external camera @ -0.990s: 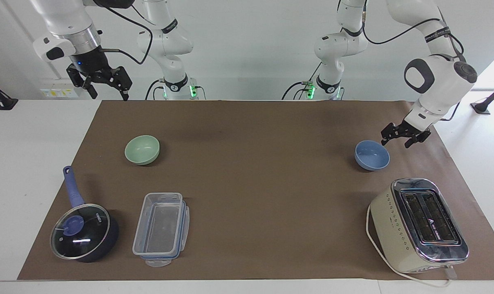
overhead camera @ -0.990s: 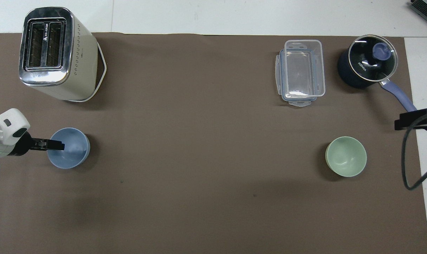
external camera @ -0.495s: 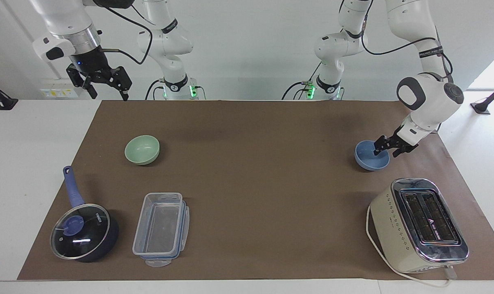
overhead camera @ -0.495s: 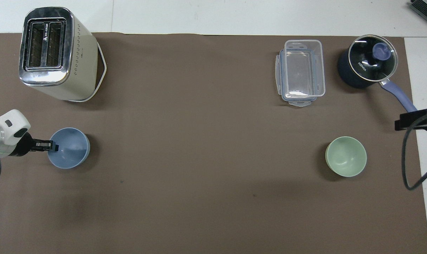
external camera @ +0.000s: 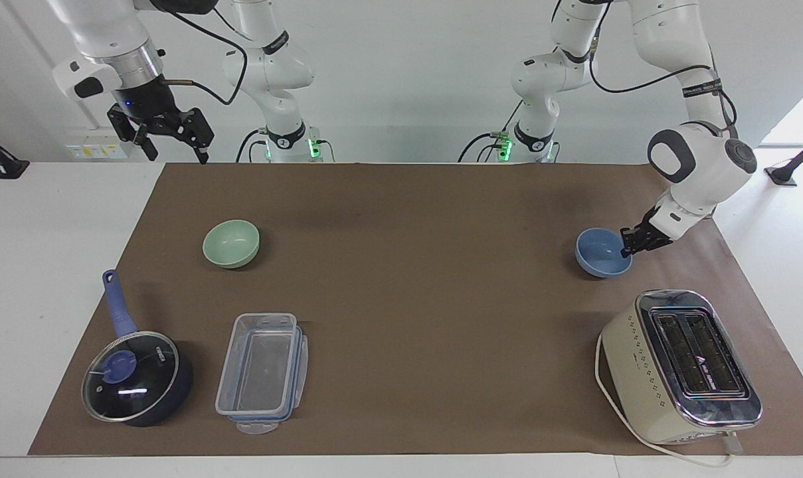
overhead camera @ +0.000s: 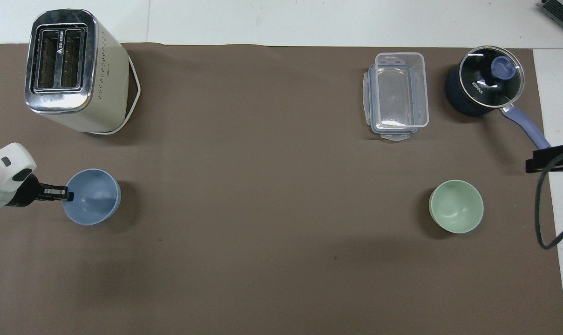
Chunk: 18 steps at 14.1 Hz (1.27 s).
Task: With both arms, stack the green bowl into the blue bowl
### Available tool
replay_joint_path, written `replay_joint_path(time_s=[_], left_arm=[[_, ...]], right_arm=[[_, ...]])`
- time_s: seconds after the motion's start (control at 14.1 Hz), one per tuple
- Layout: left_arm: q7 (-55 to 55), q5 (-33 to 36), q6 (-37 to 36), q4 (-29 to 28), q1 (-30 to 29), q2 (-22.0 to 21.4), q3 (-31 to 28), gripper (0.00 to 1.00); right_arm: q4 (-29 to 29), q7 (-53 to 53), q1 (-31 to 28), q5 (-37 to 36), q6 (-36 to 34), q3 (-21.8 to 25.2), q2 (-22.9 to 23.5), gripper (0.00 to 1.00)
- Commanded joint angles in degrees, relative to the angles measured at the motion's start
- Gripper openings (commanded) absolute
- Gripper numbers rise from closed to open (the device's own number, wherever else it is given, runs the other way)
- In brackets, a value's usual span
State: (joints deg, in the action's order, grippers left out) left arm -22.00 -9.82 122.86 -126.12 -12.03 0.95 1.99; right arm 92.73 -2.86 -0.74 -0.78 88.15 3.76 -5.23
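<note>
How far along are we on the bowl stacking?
Early. Done: the left gripper is shut on the blue bowl's rim; the bowl sits on the mat. In hand: that grip only. Left: the green bowl is untouched, the right gripper waits open, high above the table edge.

I find myself in a robotics laboratory staged with kitchen props, not a real kitchen. My two white jointed arms (external camera: 697,159) are bolted at the edge of a plain white table (external camera: 62,219), with black cables trailing from them and green indicator lights glowing at the bases. A sheet of brown paper matting (external camera: 401,299) covers the worktop. Bare white walls stand at the robots' end. The household items are set out sparsely and well apart: a cream and chrome two-slot toaster (external camera: 680,365), a dark blue lidded saucepan with glass lid (external camera: 135,375), a clear plastic rectangular food container (external camera: 263,372).
</note>
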Motion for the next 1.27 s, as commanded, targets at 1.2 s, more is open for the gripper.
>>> replay_joint_path(time_s=[1.2], left_arm=[[51.5,-0.3,17.2,-0.2,48.0,4.1,0.3,0.0]], right_arm=[[29.8,18.8,-6.3,0.3,36.6,-0.3,6.3,1.0]])
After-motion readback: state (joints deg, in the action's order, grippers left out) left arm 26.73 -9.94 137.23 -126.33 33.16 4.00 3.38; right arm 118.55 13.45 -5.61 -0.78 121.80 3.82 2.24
